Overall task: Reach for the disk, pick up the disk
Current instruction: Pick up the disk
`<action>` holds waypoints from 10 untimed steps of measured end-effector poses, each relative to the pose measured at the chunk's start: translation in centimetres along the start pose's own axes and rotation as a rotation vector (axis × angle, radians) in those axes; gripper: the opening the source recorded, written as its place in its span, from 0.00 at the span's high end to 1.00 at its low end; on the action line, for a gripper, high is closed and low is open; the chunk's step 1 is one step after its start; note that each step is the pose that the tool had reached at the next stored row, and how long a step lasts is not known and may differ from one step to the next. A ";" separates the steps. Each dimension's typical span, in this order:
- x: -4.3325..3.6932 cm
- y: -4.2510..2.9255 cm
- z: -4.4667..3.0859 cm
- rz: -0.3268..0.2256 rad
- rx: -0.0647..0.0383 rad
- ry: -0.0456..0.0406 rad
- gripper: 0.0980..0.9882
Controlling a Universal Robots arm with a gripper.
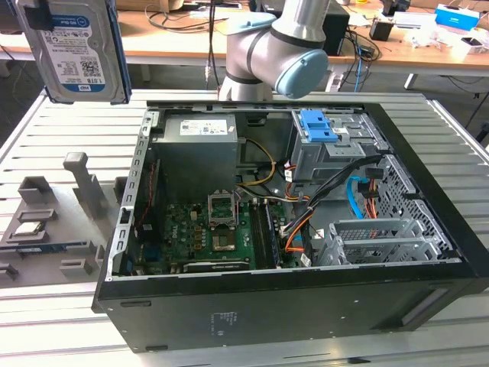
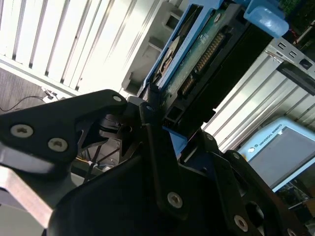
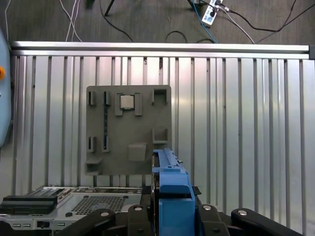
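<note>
Disk [image 1: 72,50] hung upright in the air over the slatted table [image 1: 46,138], at the exterior view's left and well apart from the open computer case [image 1: 306,306]. In both wrist views the gripper [image 2: 165,123] was clamped on one end of it, jaws pressing the blue bracket [image 3: 172,191]. You would have done well to hold that clamp firm and the drive plumb, since smooth metal sides looked liable to slip or swing toward the grey fixture block [image 3: 129,128] below.

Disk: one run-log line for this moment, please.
step: pick up | gripper: jaws shut on disk | disk: held in air over slatted table | gray tray: chip seated
</note>
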State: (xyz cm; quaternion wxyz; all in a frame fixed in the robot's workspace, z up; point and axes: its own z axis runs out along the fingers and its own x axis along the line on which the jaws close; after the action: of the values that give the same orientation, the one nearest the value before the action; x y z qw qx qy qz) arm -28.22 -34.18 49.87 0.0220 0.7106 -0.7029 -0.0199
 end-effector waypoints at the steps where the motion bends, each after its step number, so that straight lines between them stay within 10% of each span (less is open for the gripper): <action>1: 0.00 -0.25 -0.02 0.000 0.000 0.0001 0.70; 10: 0.03 -3.24 -0.19 0.000 0.000 0.0007 0.70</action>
State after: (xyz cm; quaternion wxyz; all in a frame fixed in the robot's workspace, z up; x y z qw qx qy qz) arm -24.98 -34.17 49.87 0.0222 0.7106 -0.7030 -0.0197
